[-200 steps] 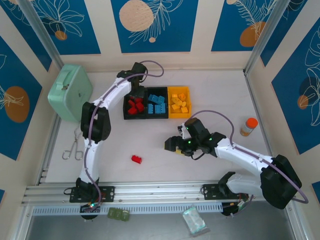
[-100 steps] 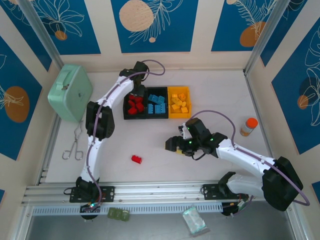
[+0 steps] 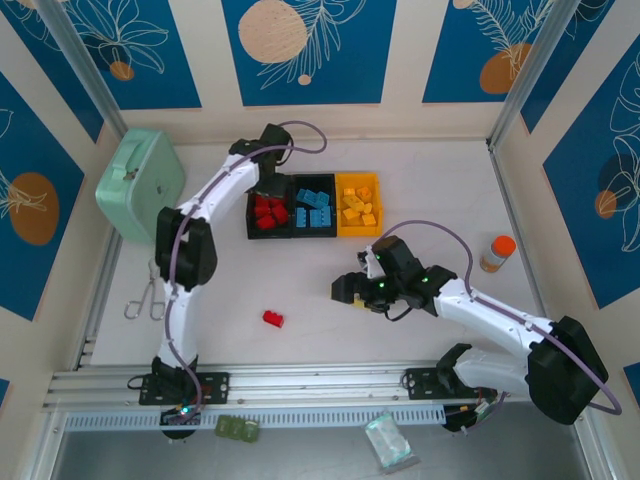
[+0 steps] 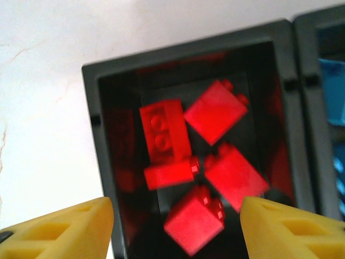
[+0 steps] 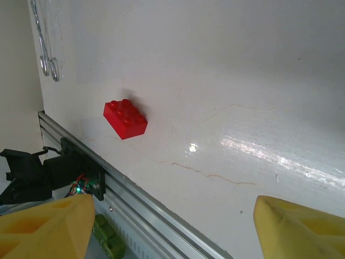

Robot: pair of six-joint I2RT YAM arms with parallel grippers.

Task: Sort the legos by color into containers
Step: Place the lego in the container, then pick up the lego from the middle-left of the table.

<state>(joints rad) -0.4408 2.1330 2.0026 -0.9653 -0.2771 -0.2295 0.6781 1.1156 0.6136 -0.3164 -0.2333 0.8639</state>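
1. Over the last second the left arm (image 3: 215, 195) has swung its elbow toward the bins and then back toward the left edge of the table (image 3: 430, 190). Its wrist remains at the far end of the left black container (image 3: 250, 215). The right arm (image 3: 490, 315) has hardly shifted.
2. The left gripper (image 4: 177, 229) hangs above that container. Its fingers stand well apart with nothing between them.
3. Five red bricks (image 4: 215, 110) lie loose inside the container, some leaning on one another. The empty, parted fingers directly overhead suggest a drop just completed. Which brick was the last delivered cannot be told.
4. The right gripper (image 5: 172, 229) is spread wide and holds nothing. It hovers over bare table surface.
5. The stray red brick (image 3: 273, 319) lies studs up on the table, ahead of the right gripper and apart from it, well clear of all three containers.
6. The middle black container (image 3: 315, 177) holds the blue bricks (image 3: 315, 207). The yellow-orange container (image 3: 359, 235) holds the yellow-orange bricks (image 3: 358, 207).
7. Judged status: sorting is nearly complete, with one red brick outstanding.
8. Judged next move: the left gripper would have to travel toward the brick and descend over it.
9. Caution: the brick sits ahead of the right gripper, which should stay clear to avoid contact.
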